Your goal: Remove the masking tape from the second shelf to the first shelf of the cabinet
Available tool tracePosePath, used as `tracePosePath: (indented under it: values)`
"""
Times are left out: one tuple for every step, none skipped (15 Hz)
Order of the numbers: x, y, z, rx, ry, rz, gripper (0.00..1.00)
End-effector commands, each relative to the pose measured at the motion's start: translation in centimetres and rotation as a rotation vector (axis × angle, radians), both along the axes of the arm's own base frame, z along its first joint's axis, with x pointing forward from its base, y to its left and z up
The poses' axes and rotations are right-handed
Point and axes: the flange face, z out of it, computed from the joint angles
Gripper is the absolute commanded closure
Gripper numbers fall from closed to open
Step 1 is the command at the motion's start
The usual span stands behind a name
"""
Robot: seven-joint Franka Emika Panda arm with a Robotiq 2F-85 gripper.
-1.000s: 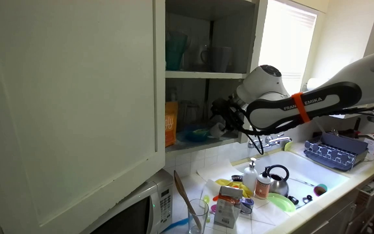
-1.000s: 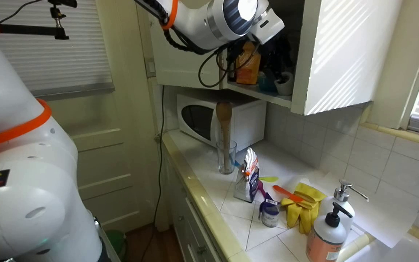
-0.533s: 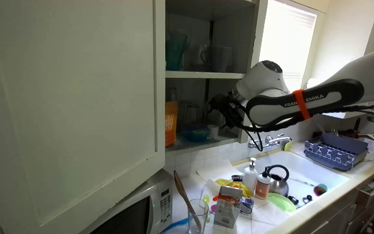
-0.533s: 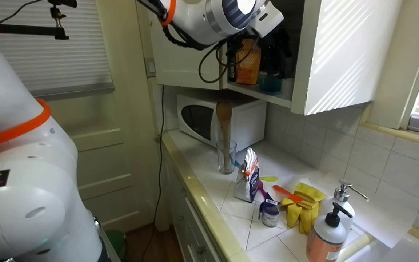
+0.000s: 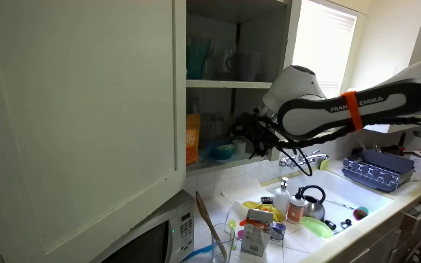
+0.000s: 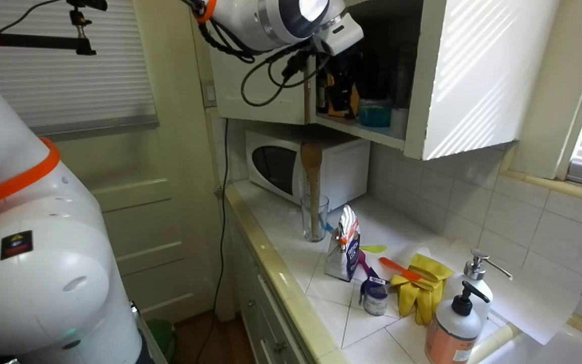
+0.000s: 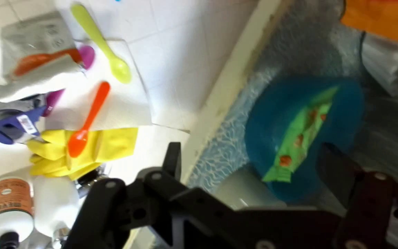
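The cabinet [image 5: 86, 109] stands open, with the second shelf [image 5: 228, 84] above the first shelf [image 5: 214, 166]. A white cylinder [image 5: 240, 147] stands upright on the first shelf beside a blue bowl [image 5: 222, 152]. It is the only thing that could be the masking tape, but I cannot tell it from a cup. It also shows in an exterior view [image 6: 399, 123] and, partly hidden by the gripper, in the wrist view [image 7: 245, 188]. My gripper [image 7: 250, 148] is open and empty at the cabinet's mouth, its fingers apart from the cylinder.
An orange bag [image 5: 192, 138] stands left on the first shelf, glasses behind. A green wrapper [image 7: 297, 138] lies in the bowl. Cups [image 5: 247, 66] stand on the second shelf. The cabinet's side wall [image 6: 427, 101] is close. A microwave [image 6: 341, 162] and utensils are below.
The white cylinder was tilted at the gripper a second ago; it has been let go and stands upright on the first shelf. The gripper has drawn away, in front of the blue bowl.
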Motion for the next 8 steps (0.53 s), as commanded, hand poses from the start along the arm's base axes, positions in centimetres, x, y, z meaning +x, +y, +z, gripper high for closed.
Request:
tracePosePath:
  values:
    - [-6.0, 2.8, 0.7, 0.010, 0.129, 0.069, 0.00]
    - [-7.6, 3.9, 1.6, 0.001, 0.155, 0.111, 0.00]
    - [-9.2, 4.8, 2.3, -0.010, 0.196, 0.152, 0.00]
    - [-11.0, 5.9, 3.5, -0.004, 0.236, 0.223, 0.00]
    - [-12.6, 6.7, 4.5, -0.006, 0.274, 0.265, 0.00]
    - [-14.1, 7.5, 5.5, -0.017, 0.316, 0.308, 0.00]
    - [-15.6, 8.3, 6.6, -0.027, 0.355, 0.352, 0.00]
    - [-17.0, 9.0, 7.7, -0.038, 0.393, 0.394, 0.00]
